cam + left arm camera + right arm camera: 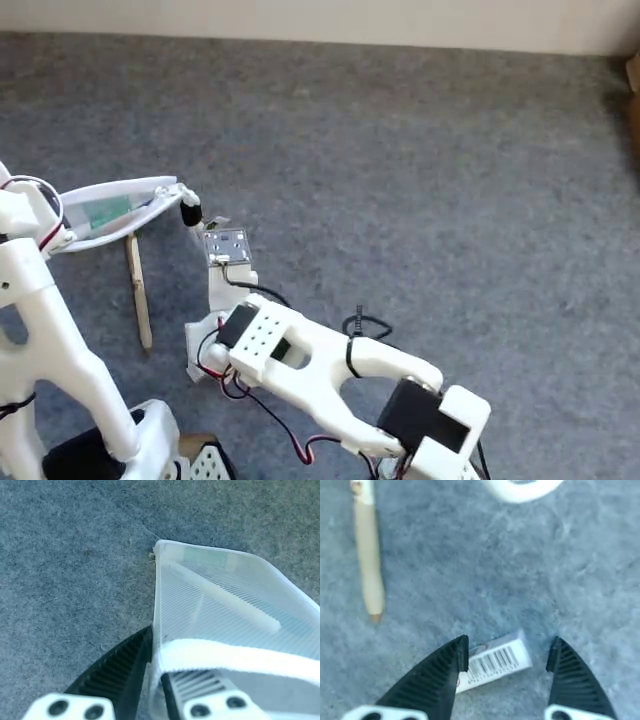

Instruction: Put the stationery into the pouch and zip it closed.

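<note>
My left gripper (154,652) is shut on one edge of a translucent white mesh pouch (225,605), which it holds just above the carpet at the left (110,210). Through the mesh I see a white stick-like item (227,602) and something green. A small white box with a barcode (495,662) lies on the carpet between the fingers of my right gripper (507,655), which is open and not touching it. A wooden pencil (138,290) lies on the carpet below the pouch, and also to one side of my right gripper (369,555).
Grey carpet (430,170) covers the whole surface, with free room to the right and at the back. The right arm (330,370) stretches in from the lower right. A pale wall strip runs along the far edge.
</note>
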Controlling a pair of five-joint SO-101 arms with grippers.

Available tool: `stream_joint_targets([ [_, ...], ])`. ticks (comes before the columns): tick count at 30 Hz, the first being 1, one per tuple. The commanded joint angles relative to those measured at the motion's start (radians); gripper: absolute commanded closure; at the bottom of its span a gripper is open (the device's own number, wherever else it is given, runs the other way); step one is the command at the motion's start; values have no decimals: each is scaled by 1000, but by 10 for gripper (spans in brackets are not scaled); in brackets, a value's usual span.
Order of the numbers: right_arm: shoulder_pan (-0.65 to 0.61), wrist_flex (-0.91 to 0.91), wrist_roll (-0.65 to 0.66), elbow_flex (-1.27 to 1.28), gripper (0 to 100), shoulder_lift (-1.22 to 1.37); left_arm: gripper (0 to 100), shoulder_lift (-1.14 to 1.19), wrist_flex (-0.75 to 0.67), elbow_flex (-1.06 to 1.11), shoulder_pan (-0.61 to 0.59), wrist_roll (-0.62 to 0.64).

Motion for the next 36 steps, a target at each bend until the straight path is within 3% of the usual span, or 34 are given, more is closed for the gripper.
stream_joint_targets([
  [1,13,-15,-11,-47,757,27,993,10,-15,7,-15,3],
  [4,13,-13,-11,-68,767,58,993,10,-14,7,-15,3],
  [10,13,-13,-8,-71,902,58,993,10,-14,7,-15,3],
  [17,15,13,0,-71,902,59,993,10,-14,7,-15,3],
  [22,22,25,107,-71,903,56,993,10,-14,7,-15,3],
  [28,30,203,167,-168,902,-13,993,10,-14,7,-16,3],
  [36,16,263,180,-177,786,-101,993,10,-15,7,-16,3],
])
